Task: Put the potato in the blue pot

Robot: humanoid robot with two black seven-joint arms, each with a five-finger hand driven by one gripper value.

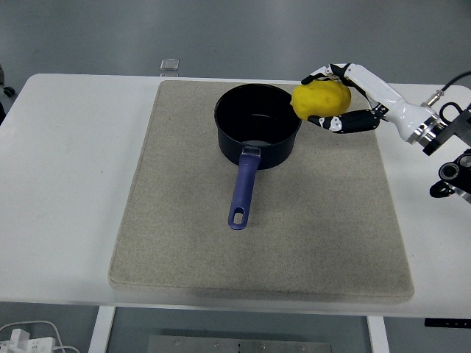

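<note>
A yellow potato (319, 99) is held in my right hand (333, 97), lifted above the mat at the right rim of the blue pot (258, 125). The fingers wrap around the potato from the right. The pot is dark inside and looks empty; its blue handle (243, 191) points toward the near edge. The right arm comes in from the right edge. The left arm is out of view.
The pot stands on a beige mat (184, 220) that covers the middle of the white table (66, 184). A small grey object (170, 65) lies at the table's far edge.
</note>
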